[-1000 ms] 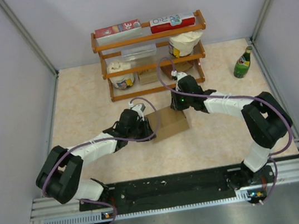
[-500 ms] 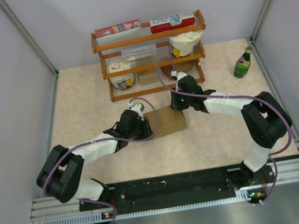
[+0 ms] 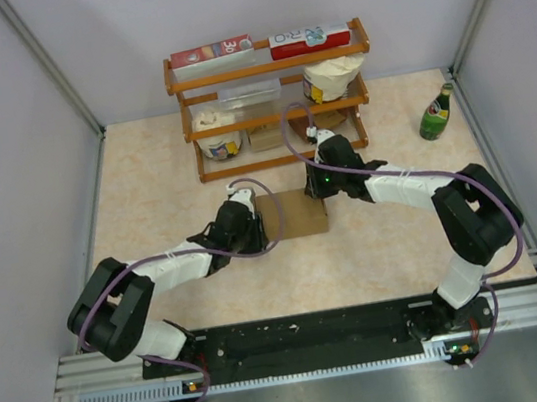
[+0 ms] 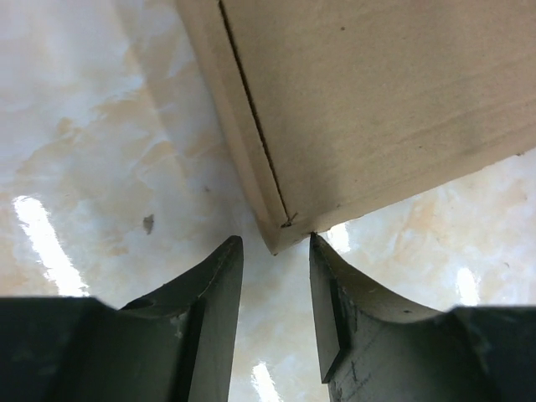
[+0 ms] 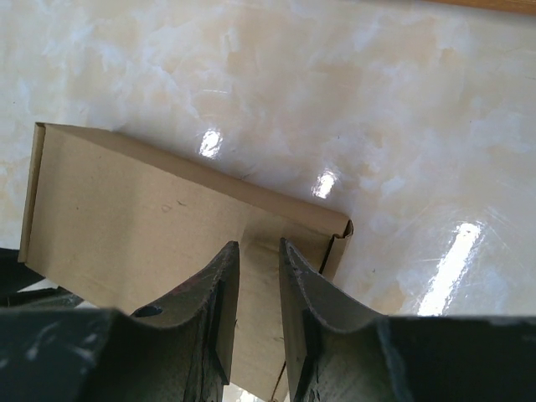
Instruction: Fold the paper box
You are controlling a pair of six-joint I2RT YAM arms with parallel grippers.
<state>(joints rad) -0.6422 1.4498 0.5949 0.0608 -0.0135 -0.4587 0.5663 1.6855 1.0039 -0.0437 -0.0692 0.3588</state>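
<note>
Pale marbled table, grey walls, and a wooden rack beyond both tools. The paper box lies flat between the grippers and looks closed. Left gripper: jaws part open, one box corner just ahead of the tips, nothing held. Right gripper: fingers narrowly apart over the box's edge; whether it grips or merely presses cannot be determined. Judgement: the right steadies the box for the left. The box is unprinted; a rack carton reads "30".
</note>
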